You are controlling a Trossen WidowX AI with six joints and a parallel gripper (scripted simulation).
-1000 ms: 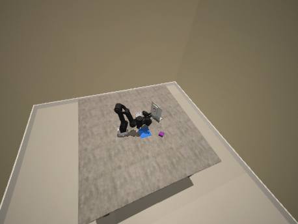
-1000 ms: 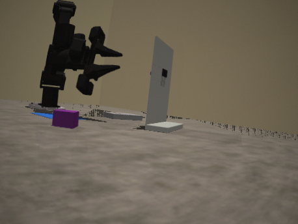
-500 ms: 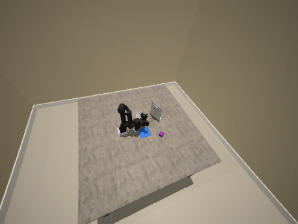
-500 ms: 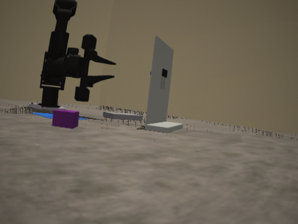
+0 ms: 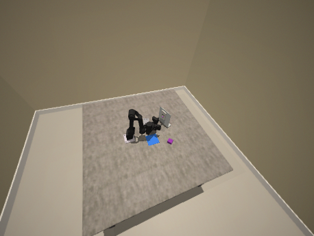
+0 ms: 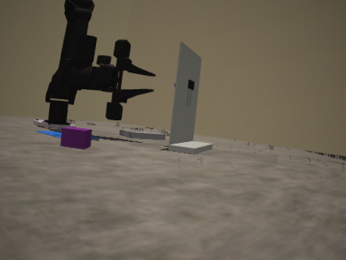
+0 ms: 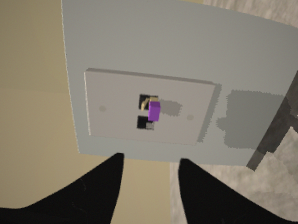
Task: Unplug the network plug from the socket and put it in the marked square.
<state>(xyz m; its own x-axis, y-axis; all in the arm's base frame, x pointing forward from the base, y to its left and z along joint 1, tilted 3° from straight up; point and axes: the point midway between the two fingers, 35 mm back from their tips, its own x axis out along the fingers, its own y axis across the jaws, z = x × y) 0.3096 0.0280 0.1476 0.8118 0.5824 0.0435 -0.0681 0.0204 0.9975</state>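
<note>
One black two-fingered tool (image 6: 151,81) hangs in the air in front of one upright pale grey panel (image 6: 185,98), its fingers parted with nothing between them and pointing at the panel without touching it. The panel's one socket plate (image 7: 149,104) holds one small purple network plug (image 7: 154,111), seated in the dark opening with its long axis running out of the panel face toward the tool. On the grey speckled tabletop (image 6: 189,204) lie one blue marked square (image 5: 152,140), one purple cube (image 6: 75,137) and one flat grey slab (image 6: 143,133).
</note>
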